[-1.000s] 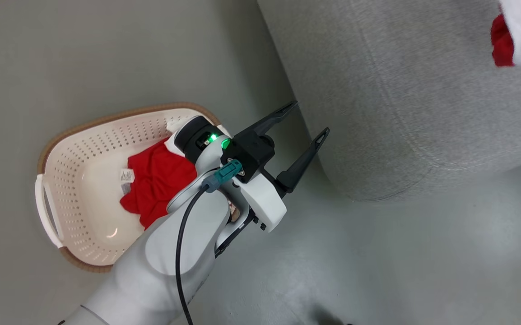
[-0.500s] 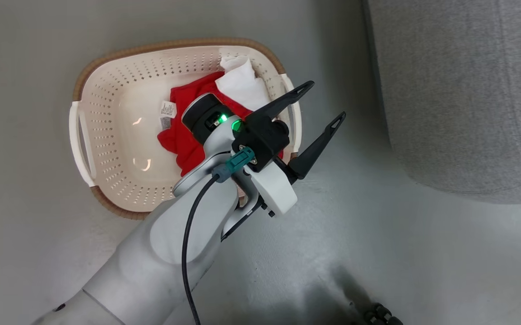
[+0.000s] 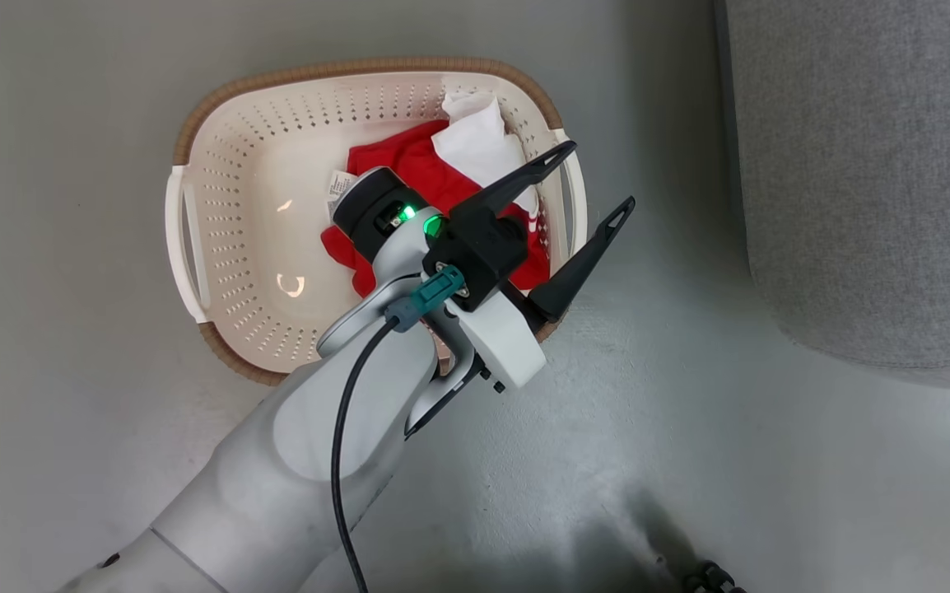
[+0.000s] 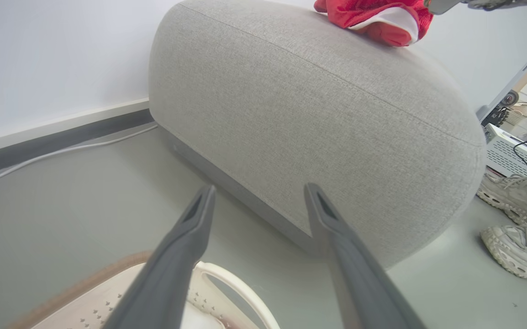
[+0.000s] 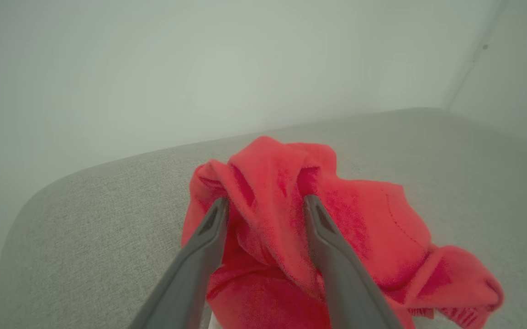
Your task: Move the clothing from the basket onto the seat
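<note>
I am judging this as the drop-off. My right tool (image 5: 266, 199) is hanging over the seat (image 5: 85, 237) with its jaws standing apart, one finger on each side of a raised fold of a red garment (image 5: 364, 224) that is lying bunched on the grey cushion. As far as I am seeing, nothing is pinching it. To do this well, I am planning to draw that tool slowly straight back along its own fingers. That way the fold is slipping out between them rather than catching and dragging toward the cushion's rounded edge.

My left tool (image 3: 598, 175) is standing wide and carrying nothing. It is poised above the side of the basket (image 3: 220, 272) nearest the seat, its fingers pointing out across the brown rim. The second garment (image 3: 409, 161), red with a white panel, is lying crumpled on the basket floor toward that same side, partly hidden by my own wrist. For that pick I am wanting the fingers tipped down into the thick middle of the bunch, clear of the perforated wall and the handle. The lift needs to be high enough that trailing cloth is clearing the rim before I am swinging over.

I am counting two tools, one basket, one seat and two garments that I am able to make out, one on the seat and one in the basket. A person's two pale shoes (image 4: 514, 196) are standing on the floor (image 3: 771, 461) near the end of the seat, so I am keeping the swing away from them.
</note>
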